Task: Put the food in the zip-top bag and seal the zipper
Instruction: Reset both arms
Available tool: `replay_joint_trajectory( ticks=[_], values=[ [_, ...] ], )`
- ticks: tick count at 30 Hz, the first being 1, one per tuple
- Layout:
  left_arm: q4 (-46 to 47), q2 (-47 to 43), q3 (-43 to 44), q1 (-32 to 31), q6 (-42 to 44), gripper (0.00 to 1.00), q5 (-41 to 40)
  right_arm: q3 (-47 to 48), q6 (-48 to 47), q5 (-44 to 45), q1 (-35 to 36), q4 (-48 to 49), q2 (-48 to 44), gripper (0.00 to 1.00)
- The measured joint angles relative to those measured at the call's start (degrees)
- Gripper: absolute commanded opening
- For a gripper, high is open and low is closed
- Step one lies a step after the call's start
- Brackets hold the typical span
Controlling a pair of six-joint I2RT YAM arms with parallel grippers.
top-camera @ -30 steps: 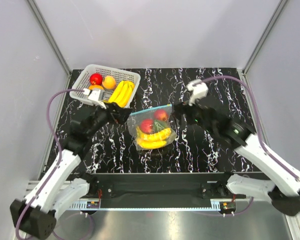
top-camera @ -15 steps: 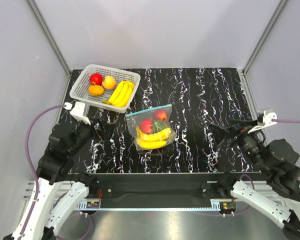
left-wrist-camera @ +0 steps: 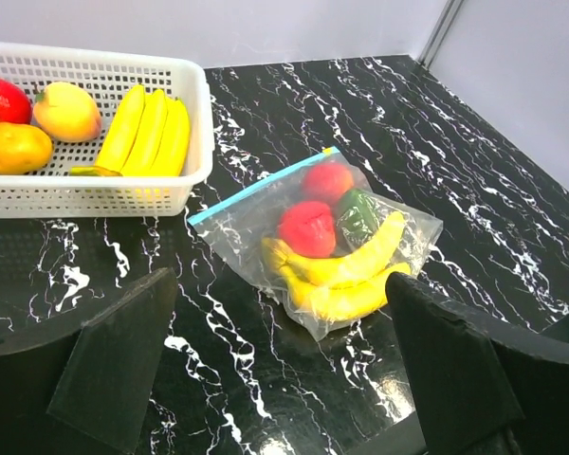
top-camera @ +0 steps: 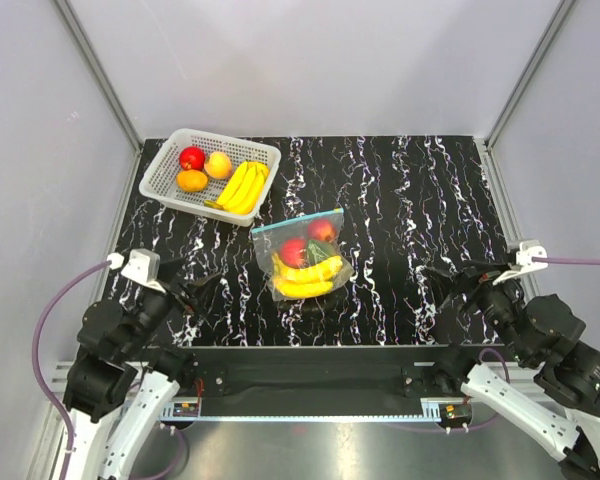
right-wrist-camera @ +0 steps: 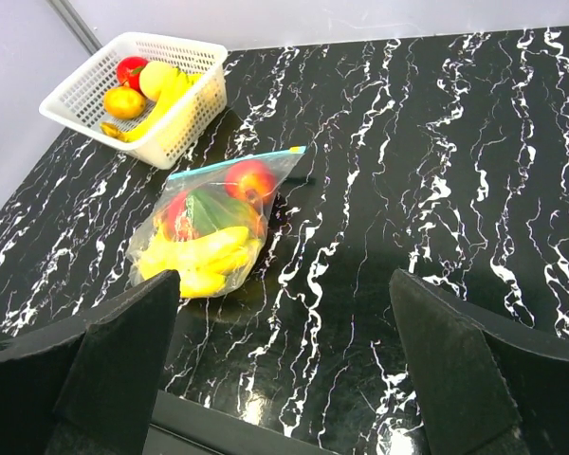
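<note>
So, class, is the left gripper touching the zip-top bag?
Apart. The top external view shows the left gripper at the near edge of the table, with bare marble lying between it and the zip-top bag.

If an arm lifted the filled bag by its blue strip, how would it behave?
Probably floppy: the bag is thin, crinkled film. Likely bottom-heavy, since the bananas bunch at its closed end. Glossy film might slip.
</note>
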Motion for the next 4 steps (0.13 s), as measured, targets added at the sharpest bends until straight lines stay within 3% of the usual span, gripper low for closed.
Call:
replay_joint_trajectory(
  ticks=[4],
  values=[
    [0.04,0.02,-0.44,0.0,0.39,0.99,0.11,-0.07,0.28,0.0,0.0,-0.35,-0.46,1.0]
  ],
)
